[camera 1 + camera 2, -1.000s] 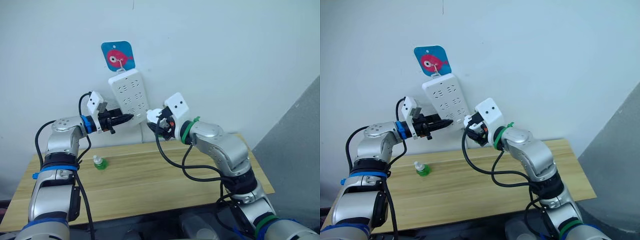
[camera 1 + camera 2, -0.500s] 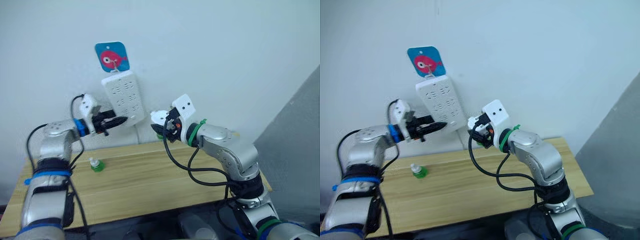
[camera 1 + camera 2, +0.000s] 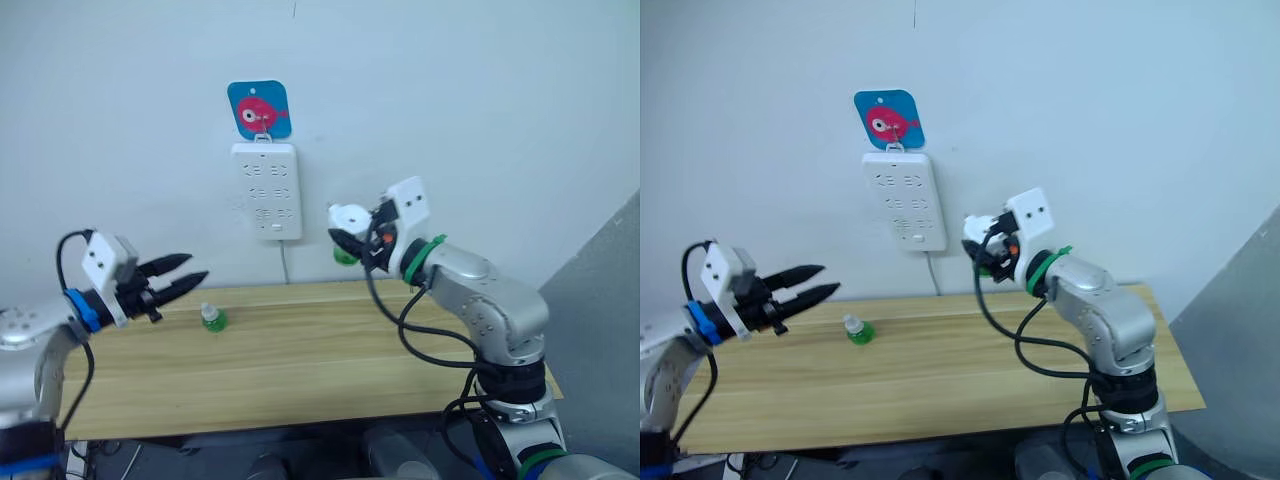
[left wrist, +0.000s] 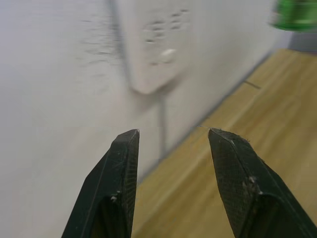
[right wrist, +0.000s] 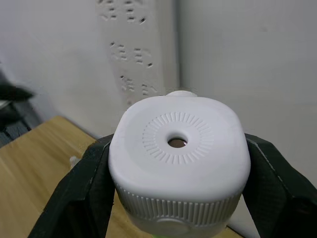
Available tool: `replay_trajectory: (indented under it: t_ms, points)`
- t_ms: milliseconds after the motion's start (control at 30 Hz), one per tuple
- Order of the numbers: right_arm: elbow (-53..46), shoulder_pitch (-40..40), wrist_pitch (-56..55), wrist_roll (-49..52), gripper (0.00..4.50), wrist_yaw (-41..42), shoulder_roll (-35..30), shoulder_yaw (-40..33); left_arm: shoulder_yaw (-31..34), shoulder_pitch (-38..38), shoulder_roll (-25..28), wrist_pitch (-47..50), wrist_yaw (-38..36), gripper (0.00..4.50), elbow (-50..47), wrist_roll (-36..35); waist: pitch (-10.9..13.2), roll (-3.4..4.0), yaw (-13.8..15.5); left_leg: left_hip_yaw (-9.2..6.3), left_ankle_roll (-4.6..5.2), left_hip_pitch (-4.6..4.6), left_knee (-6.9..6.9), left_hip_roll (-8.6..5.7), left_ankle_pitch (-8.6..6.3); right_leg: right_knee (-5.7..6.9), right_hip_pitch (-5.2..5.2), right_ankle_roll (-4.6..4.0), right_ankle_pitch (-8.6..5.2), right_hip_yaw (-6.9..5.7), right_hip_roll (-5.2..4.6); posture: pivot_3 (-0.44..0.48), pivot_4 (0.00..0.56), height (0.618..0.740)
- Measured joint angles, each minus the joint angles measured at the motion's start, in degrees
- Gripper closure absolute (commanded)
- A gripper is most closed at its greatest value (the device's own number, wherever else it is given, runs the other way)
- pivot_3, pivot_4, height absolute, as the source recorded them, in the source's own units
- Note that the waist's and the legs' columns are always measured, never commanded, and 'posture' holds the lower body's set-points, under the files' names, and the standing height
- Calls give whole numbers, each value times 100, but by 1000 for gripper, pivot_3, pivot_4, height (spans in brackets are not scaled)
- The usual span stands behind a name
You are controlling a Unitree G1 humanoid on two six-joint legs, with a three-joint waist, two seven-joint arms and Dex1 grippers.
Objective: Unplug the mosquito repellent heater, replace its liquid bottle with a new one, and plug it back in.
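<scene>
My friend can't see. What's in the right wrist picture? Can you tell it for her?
Two black fingers grip a white mosquito repellent heater with a small round vent hole in its ridged face. Behind it, a white power strip hangs on a pale wall above a wooden table.

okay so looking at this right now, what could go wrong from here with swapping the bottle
The right claw pinches only the sides of the heater in mid-air, so twisting off its green bottle could knock it loose. The new bottle stands near the table's back edge; the open left claw could tip it.
</scene>
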Motion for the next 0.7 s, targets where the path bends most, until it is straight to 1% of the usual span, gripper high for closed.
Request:
replay_trajectory:
  t_ms: [67, 133, 167, 233, 300, 333, 433, 467, 567, 700]
  points:
    - [-152, 26, 5, 187, 1395, -20, 39, -223, -173, 129, -249, 263, 200, 2199, -645, -234, 4, 6, 62, -3, 0, 0, 4, -2, 0, 1, 3, 1, -1, -2, 7, -161, 51, 740]
    - [-370, 133, 33, 404, 1395, -63, 143, -429, -599, 118, -639, 497, 487, 1847, -1259, -454, 9, 16, 116, -2, 0, 8, 8, -24, 0, 1, 10, 1, -1, 0, 15, -189, 53, 740]
    - [-439, 165, 64, 471, 1395, -91, 175, -481, -778, 113, -739, 563, 534, 1648, -1425, -505, 11, 19, 118, -1, 0, 10, 8, -23, 0, 1, 10, 1, -1, 2, 20, -189, 53, 740]
    - [-590, 243, 166, 667, 1395, -195, 245, -709, -1208, 32, -1006, 669, 640, 1114, -1704, -613, 13, 22, 111, 1, 1, 14, 10, -21, 0, 2, 11, 1, -1, 6, 24, -220, 52, 740]
    - [-840, 439, 298, 954, 1395, -322, 334, -1084, -1587, -322, -1384, 646, 832, 508, -1726, -568, 13, 26, 113, 2, 1, 17, 12, -23, 0, 2, 16, 1, -1, 6, 26, -252, 54, 740]
    - [-942, 519, 369, 1095, 1395, -370, 387, -1180, -1737, -467, -1491, 624, 873, 205, -1713, -548, 14, 28, 95, 4, 1, 17, 13, -24, 0, 1, 16, 2, -1, 8, 26, -267, 53, 740]
    - [-1327, 863, 555, 1690, 1396, -547, 603, -1506, -2049, -913, -1682, 510, 867, 181, -1495, -478, 13, 36, -47, 9, 2, 17, 11, -24, 0, 1, 14, 2, -1, 14, 28, -289, 54, 740]
    - [-1420, 944, 612, 1913, 1397, -647, 712, -1627, -2085, -1033, -1720, 462, 865, 181, -1365, -434, 12, 41, -141, 9, 2, 17, 10, -24, 0, 1, 13, 2, -1, 15, 28, -301, 56, 740]
    - [-1550, 1131, 640, 2407, 1411, -948, 933, -1895, -2195, -1239, -1806, 380, 853, 181, -1100, -358, 12, 44, -307, 12, 2, 19, 9, -23, 0, 1, 14, 2, -1, 18, 29, -327, 55, 740]
    - [-1578, 1350, 631, 3191, 1412, -1533, 1248, -2227, -2336, -1627, -1908, 222, 733, 181, -690, -261, 13, 47, -465, 14, 2, 18, 12, -24, 0, 2, 14, 2, -1, 20, 31, -336, 55, 740]
